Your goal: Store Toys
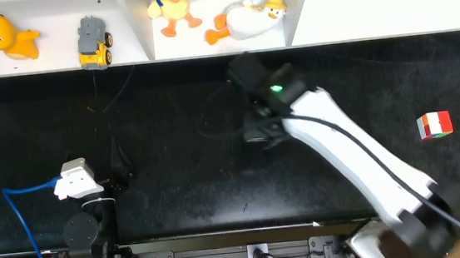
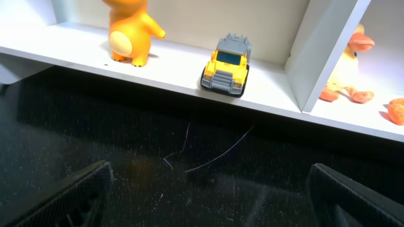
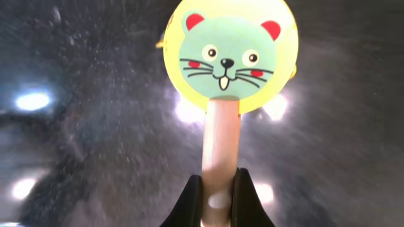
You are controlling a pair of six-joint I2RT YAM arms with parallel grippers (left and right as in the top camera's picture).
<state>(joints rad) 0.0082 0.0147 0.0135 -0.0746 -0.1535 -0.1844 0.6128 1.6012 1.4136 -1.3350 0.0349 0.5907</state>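
A white shelf (image 1: 369, 0) of boxy compartments runs along the far edge of the speckled black tabletop (image 1: 176, 175). Its left compartment holds a glossy orange dinosaur-like figure and a yellow-grey toy truck (image 2: 227, 64). The middle one holds two plush ducks (image 1: 173, 7). The left gripper (image 2: 211, 189) is spread wide and holds nothing. Over mid-table, the right gripper (image 3: 218, 189) pinches the wooden handle of a round cat-faced rattle (image 3: 228, 57).
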